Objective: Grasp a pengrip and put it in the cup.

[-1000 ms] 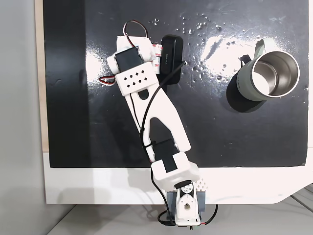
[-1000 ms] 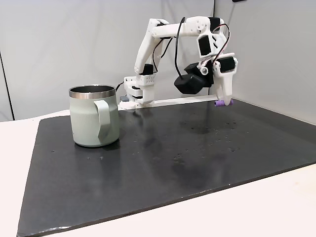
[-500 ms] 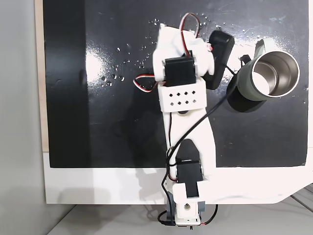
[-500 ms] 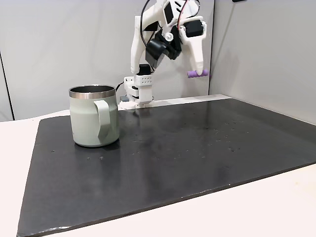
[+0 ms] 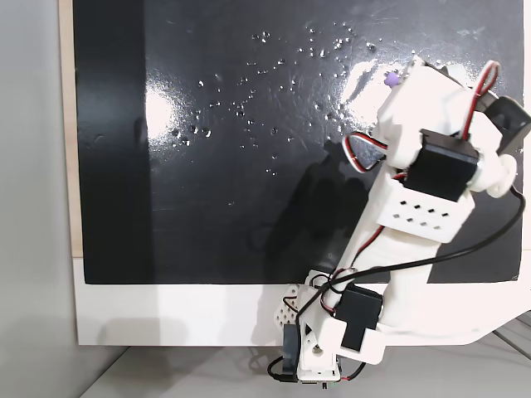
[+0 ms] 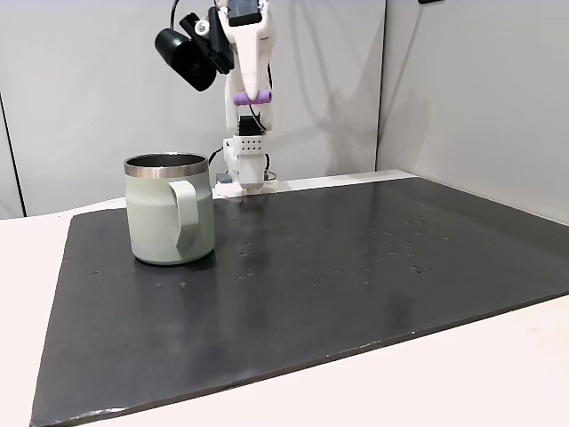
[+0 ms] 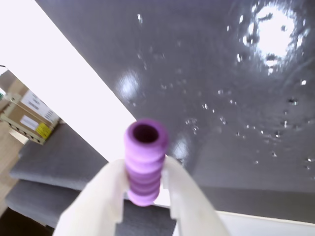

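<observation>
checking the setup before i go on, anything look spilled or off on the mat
Small shiny droplets are scattered over the black mat, mostly toward its far side in the overhead fixed view. Otherwise nothing stands out: the cup stands upright, and the gripper holds the pengrip squarely.

One pengrip (image 7: 144, 162), one cup (image 6: 169, 210), one gripper (image 7: 144, 194), one mat (image 6: 356, 267)

The pengrip (image 7: 144, 162) looks like soft matt rubber, ribbed, held between smooth white plastic fingers (image 7: 106, 196) of the pincer (image 7: 143, 196). The cup (image 6: 169, 211) has a matt sage outside and a shiny steel rim. A glossy black mat (image 6: 338, 267), speckled with glinting spots, covers the smooth white desk (image 5: 166, 315)
</observation>
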Controlling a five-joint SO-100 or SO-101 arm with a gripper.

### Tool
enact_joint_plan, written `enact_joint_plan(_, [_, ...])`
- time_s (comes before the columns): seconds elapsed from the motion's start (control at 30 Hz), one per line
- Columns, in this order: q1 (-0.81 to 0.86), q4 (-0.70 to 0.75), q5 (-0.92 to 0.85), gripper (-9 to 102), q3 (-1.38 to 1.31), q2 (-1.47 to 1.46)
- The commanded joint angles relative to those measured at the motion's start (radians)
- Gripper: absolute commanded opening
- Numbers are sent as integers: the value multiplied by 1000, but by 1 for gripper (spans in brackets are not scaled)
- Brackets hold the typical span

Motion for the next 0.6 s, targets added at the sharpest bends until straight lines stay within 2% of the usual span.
enact_joint_plan(0.0, [83, 26, -38, 0, -54, 54])
enact_joint_plan(0.33, [276, 58, -160, 0, -51, -2])
enact_joint_plan(0.57, [334, 44, -207, 0, -57, -106])
